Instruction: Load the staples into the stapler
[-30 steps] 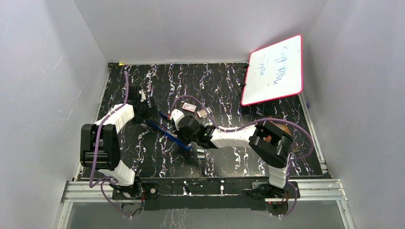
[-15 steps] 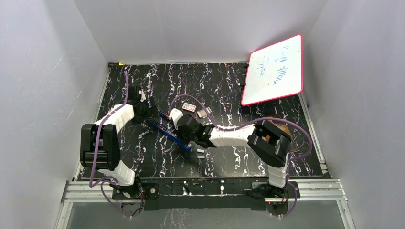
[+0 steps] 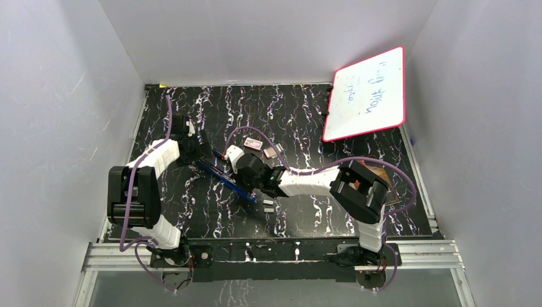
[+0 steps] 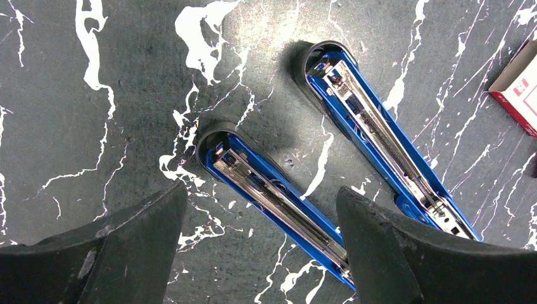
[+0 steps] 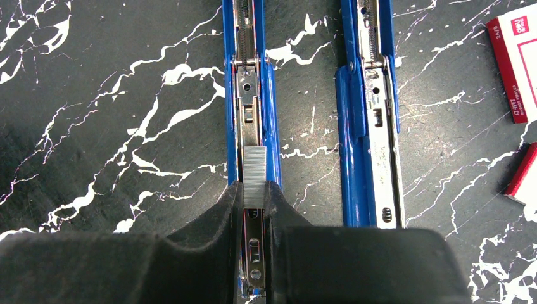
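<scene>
1. Right wrist view: the right gripper point(image 5: 254, 193) is pinched tight on a staple strip point(image 5: 255, 168), a short silvery-grey block caught between its two black fingertips point(image 5: 231, 202).
2. The strip pokes forward just ahead of those tips, lined up over the metal channel of the open blue stapler point(image 5: 271, 95). Whether it rests in the channel or hangs just above it, I cannot tell.
3. Just to the right of this gripper lies a second stapler point(image 5: 350, 126), blue and open too. It runs parallel to the first and apart from it, with a band of black marbled table point(image 5: 95, 126) between them.
4. Further right of the gripper, a red-and-white box point(image 5: 516, 63) sits at the edge of view. A second red piece point(image 5: 522, 174) lies closer in, partly cut off.
5. Over to the left wrist view: the left gripper point(image 4: 259, 190) is spread wide and gripping nothing. Its fingers point(image 4: 126, 247) stand either side of the first stapler's rounded black end. The blue body runs back between them and passes under the right-hand finger. The second stapler lies ahead and to the right of it.
6. From the top camera, both grippers meet over the staplers at mid-table. A few loose staples point(image 3: 268, 205) lie on the table just behind the right gripper, beside its forearm. A whiteboard point(image 3: 367, 93) leans well beyond it, off to its right.
</scene>
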You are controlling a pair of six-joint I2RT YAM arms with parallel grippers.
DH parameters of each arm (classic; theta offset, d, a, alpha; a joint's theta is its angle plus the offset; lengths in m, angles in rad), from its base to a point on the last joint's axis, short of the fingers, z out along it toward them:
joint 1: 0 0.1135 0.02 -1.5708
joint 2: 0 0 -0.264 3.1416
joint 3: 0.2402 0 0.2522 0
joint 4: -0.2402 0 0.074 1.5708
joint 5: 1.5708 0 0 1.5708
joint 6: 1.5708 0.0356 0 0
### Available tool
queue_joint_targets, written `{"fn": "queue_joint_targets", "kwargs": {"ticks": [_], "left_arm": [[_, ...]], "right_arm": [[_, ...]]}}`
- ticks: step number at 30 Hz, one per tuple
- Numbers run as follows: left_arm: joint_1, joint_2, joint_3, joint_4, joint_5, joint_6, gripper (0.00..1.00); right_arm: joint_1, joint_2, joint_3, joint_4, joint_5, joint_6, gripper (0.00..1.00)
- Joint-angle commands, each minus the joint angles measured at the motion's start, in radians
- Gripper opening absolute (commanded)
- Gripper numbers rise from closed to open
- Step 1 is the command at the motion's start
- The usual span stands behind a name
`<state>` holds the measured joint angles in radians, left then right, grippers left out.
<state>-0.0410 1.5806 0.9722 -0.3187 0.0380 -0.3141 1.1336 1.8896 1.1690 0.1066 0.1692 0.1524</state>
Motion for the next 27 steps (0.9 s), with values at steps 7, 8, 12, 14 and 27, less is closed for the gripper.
{"fn": "queue_joint_targets", "kwargs": {"ticks": [7,8,12,14,27], "left_arm": [[0.007,-0.005,0.034,-0.023,0.008,0.006,0.86],[0.006,-0.005,0.034,-0.022,0.008,0.005,0.86],[0.007,-0.007,0.034,-0.022,0.008,0.005,0.86],[0.007,-0.008,0.034,-0.024,0.008,0.006,0.86],[0.007,-0.007,0.034,-0.022,0.008,0.006,0.86]], "right_arm": [[-0.003,0.016,0.020,-0.030,0.002,-0.022,0.15],[-0.002,0.015,0.020,-0.029,0.001,-0.022,0.16],[-0.003,0.010,0.018,-0.028,0.002,-0.020,0.19],[-0.002,0.008,0.017,-0.028,0.002,-0.020,0.20],[-0.001,-0.007,0.012,-0.018,0.007,-0.020,0.31]]}}
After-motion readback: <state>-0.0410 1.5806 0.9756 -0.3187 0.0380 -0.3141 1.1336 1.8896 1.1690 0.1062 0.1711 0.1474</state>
